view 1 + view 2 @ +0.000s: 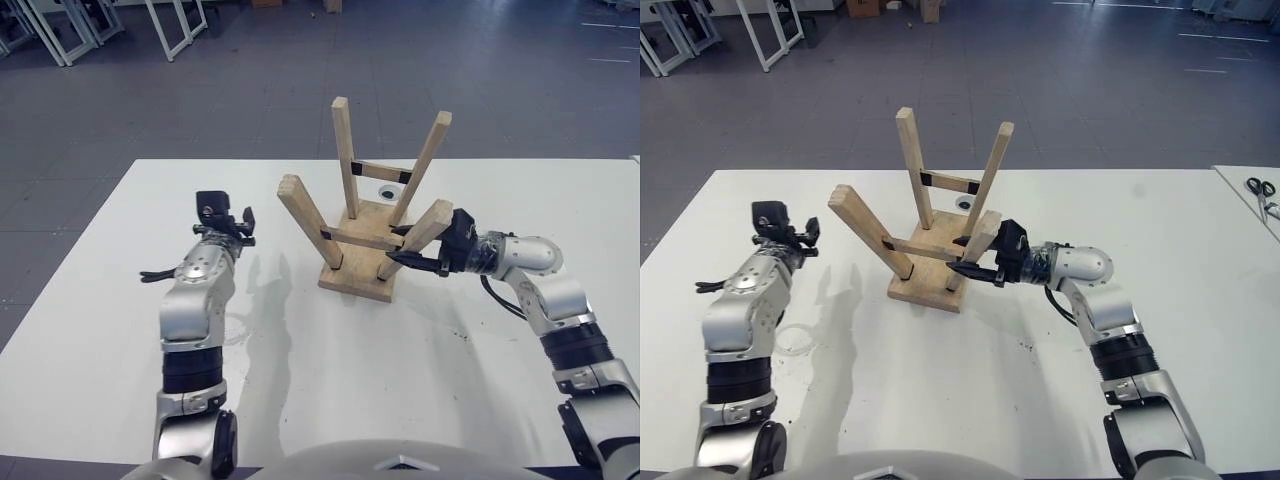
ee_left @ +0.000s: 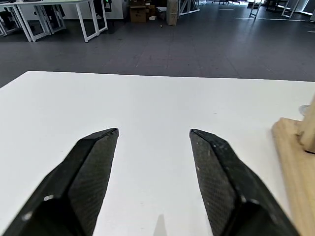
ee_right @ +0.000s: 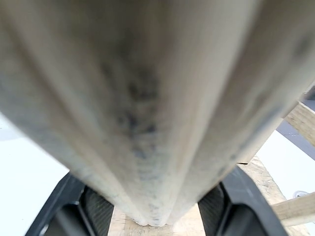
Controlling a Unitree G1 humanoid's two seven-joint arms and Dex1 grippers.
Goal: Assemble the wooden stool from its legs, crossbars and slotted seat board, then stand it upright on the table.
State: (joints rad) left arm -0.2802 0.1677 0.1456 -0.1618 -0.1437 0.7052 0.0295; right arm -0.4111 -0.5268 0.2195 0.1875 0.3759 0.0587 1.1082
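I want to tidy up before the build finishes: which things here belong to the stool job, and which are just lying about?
Job:
upside-down pale wooden stool with flat seat board, four square legs and thin crossbars
right gripper, clamped on the near-right leg
open left gripper

Lying about:
clear plastic ring on the white table
black-handled scissors on the neighbouring table

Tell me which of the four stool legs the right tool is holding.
The front right leg, the one nearest the right arm. It alone has a tool on it: the right tool is shut around it.
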